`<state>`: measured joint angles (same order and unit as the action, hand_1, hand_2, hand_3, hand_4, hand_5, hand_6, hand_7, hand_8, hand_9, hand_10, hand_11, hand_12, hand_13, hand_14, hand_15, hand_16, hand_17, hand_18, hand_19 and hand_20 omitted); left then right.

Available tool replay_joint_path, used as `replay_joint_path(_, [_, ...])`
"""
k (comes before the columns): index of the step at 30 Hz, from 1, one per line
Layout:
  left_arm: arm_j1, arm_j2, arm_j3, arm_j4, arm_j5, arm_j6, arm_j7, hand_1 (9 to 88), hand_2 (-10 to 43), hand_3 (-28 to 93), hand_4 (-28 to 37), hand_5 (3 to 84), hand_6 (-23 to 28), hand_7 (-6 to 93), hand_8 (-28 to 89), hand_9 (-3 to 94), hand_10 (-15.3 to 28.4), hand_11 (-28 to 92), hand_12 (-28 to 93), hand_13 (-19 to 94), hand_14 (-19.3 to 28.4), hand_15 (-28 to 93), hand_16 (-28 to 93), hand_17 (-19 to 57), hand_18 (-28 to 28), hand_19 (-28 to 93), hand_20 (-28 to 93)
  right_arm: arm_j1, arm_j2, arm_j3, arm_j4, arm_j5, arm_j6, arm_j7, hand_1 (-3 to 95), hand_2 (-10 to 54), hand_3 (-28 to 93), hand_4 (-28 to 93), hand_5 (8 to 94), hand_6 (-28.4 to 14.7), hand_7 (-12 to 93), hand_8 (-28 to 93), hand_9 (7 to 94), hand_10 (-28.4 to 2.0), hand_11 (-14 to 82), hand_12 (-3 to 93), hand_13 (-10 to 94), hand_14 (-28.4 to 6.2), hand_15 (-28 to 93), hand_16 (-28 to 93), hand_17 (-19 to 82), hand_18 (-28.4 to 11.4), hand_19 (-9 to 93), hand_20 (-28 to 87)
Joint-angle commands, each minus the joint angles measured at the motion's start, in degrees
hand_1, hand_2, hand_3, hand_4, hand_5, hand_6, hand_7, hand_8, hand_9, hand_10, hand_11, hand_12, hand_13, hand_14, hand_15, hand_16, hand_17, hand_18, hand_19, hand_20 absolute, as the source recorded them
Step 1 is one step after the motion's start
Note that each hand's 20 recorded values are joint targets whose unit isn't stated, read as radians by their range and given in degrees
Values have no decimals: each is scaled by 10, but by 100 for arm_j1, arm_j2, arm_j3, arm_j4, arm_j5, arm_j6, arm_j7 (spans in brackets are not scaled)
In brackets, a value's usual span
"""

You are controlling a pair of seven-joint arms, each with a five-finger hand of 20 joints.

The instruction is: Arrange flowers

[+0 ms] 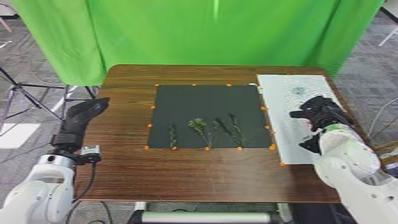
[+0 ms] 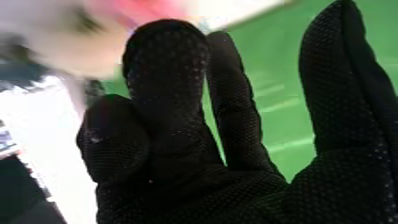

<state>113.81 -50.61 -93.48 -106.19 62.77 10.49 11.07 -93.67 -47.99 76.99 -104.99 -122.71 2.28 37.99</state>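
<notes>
Right robot hand (image 1: 325, 113), green sprigs (image 1: 197, 124) well apart leftward, on dark mat (image 1: 209, 100)

You are looking along your right hand (image 1: 327, 115) in its black, finely textured glove. Observe the fingers (image 2: 169, 65), extended and spread, with a wide gap between some of them. Behind the hand, and visible through its gaps, lies the green curtain (image 2: 277, 95), crossed by faint pale streaks. Beyond the fingertips you will note a blurred pink patch (image 2: 147, 9), too indistinct to identify. Beside the hand runs a glaring white surface (image 2: 49, 125), bordered by a dark area (image 2: 18, 187).
</notes>
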Motion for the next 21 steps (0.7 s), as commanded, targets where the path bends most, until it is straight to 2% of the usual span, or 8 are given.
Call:
replay_joint_path(1, [149,-115,-55,-71,32,-112,-84,279,-3,653,-199,440,54,142,-72,396,132,195,101,318,152,82,-7,37,90,31,119,-404,-54,197,54,-103,-15,164,359,-95,568,-158,594,-1,104,-65,581,-169,81,192,889,-44,486,316,626,-100,932,375])
replay_joint_path(7, [90,-117,6,-49,57,-189,-106,279,-3,653,-199,439,55,140,-72,396,132,194,100,318,152,82,-7,37,90,32,120,-665,-87,304,-133,-80,82,183,373,-95,573,-156,597,-2,105,-64,596,-168,85,195,889,-44,498,316,628,-101,932,382])
replay_joint_path(10, [93,-124,12,-52,55,-213,-121,279,-3,653,-199,438,56,139,-72,396,131,195,101,318,152,82,-7,38,90,32,119,-774,-133,347,-203,116,205,150,412,-95,597,-151,601,-3,108,-64,601,-167,85,196,888,-44,502,315,628,-101,932,386])
replay_joint_path(13, [70,-123,32,-42,57,-219,-127,280,-3,652,-200,438,55,139,-71,396,131,194,100,318,152,82,-7,38,89,31,119,-865,-179,323,-213,391,601,120,523,-95,639,-144,618,-7,138,-61,618,-161,91,200,887,-38,508,310,633,-89,928,377])
replay_joint_path(15, [75,-127,34,-44,54,-226,-141,281,-2,651,-200,438,55,139,-71,396,131,194,101,318,152,82,-7,38,89,31,120,-885,-185,225,-144,172,808,84,589,-95,627,-151,627,-14,154,23,634,-157,111,201,887,-33,513,304,640,-78,922,375])
replay_joint_path(18, [79,-121,32,-54,50,-237,-153,280,-2,652,-199,437,55,139,-71,395,131,193,100,319,153,82,-7,38,89,31,119,-883,-171,130,-103,126,1151,41,702,-84,542,-121,676,-30,163,119,696,-141,59,302,886,-26,523,308,642,-62,912,398])
replay_joint_path(21, [76,-89,28,-56,49,-255,-156,281,-2,652,-200,438,55,139,-71,395,132,195,101,319,153,82,-6,38,89,31,120,-845,-105,92,-157,120,1421,-77,736,-70,515,-109,730,-29,167,132,771,-135,51,340,894,-23,523,308,647,-55,903,408])
